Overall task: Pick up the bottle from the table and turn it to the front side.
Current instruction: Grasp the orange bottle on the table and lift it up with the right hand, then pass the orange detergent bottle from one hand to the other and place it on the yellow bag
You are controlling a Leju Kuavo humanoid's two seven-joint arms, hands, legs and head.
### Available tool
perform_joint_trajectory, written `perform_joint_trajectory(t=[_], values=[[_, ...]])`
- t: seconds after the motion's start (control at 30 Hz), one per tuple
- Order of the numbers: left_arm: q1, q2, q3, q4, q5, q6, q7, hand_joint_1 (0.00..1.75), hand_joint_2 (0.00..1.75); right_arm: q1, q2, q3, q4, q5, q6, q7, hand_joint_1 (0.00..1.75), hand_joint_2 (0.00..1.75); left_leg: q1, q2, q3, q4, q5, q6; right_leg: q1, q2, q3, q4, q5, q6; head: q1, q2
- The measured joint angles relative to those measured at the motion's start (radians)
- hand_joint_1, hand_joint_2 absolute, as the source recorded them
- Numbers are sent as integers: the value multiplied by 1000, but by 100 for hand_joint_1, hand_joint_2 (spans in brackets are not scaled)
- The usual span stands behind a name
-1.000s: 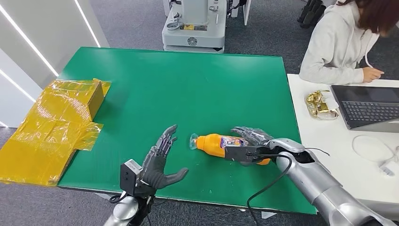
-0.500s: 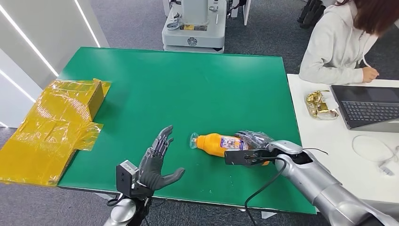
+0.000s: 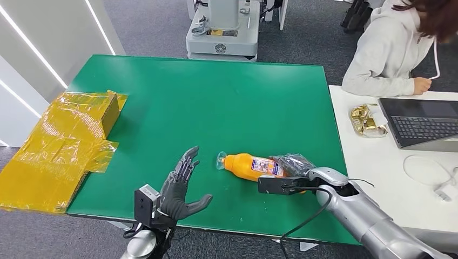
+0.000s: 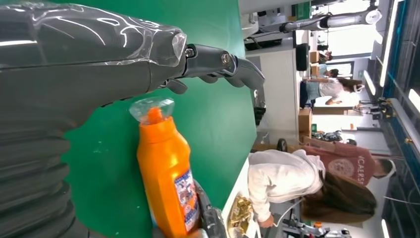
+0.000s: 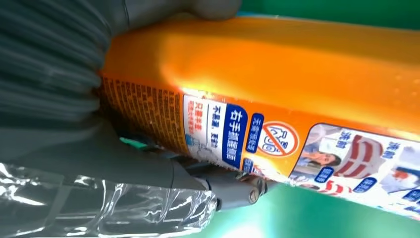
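Your head view is evenly and brightly lit from above, with soft, short shadows under the left hand [image 3: 178, 186] and the bottle [image 3: 251, 165] on the green surface [image 3: 216, 102]. It's sharp across the frame. In your left wrist view the windows at the far end blow out to white, and the plastic wrap on the hand throws bright streaks of glare. Your right wrist view sits so close that the ribbed cover blurs, while the bottle's label stays readable beside a hot highlight.
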State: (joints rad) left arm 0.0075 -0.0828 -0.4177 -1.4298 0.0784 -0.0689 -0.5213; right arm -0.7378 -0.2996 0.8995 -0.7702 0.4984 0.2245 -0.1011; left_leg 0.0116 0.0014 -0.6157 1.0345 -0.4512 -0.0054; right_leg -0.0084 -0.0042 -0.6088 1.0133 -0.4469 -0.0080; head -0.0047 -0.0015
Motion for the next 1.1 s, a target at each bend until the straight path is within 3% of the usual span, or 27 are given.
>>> perform_joint_trajectory(t=[0.13, 0.37, 0.57, 0.73, 0.93, 1.1], values=[[17, 0, 3, -8, -12, 11, -6, 0, 175, 79, -23, -49, -76, -69, -73, -86, 175, 175, 0, 0, 0, 0, -1, 0, 0, 0, 0, 0, 0, 0, 0, 0], [38, 0, 20, -18, -29, 18, -18, 0, 175, 314, -42, -226, -271, -214, -174, -209, 175, 175, 0, -3, -2, 0, -2, 0, 1, -4, 0, 0, -2, 1, 0, 0], [31, 0, 22, -18, -37, 18, -23, 0, 175, 501, -8, -402, -443, -317, -373, -332, 175, 175, 0, -5, -2, 0, -2, 0, 0, -5, 0, 0, -4, 2, 0, 0], [2, 5, 22, -17, -26, 4, -30, 0, 175, 599, 27, -484, -546, -342, -457, -383, 175, 175, 0, -5, -2, 0, -3, 0, 0, -5, 0, 0, -4, 1, 0, 0], [-121, 26, 20, 16, 84, -85, 20, 0, 175, 596, 60, -508, -560, -396, -485, -420, 175, 175, 0, -4, -2, 0, -2, 0, 0, -5, 0, 0, -3, 0, 0, 0], [-246, 35, 11, 68, 196, -171, 87, 0, 175, 476, 102, -484, -461, -426, -477, -457, 175, 175, 0, -2, -2, 0, 1, -1, 0, -2, -1, 1, 0, -1, 0, 0]])
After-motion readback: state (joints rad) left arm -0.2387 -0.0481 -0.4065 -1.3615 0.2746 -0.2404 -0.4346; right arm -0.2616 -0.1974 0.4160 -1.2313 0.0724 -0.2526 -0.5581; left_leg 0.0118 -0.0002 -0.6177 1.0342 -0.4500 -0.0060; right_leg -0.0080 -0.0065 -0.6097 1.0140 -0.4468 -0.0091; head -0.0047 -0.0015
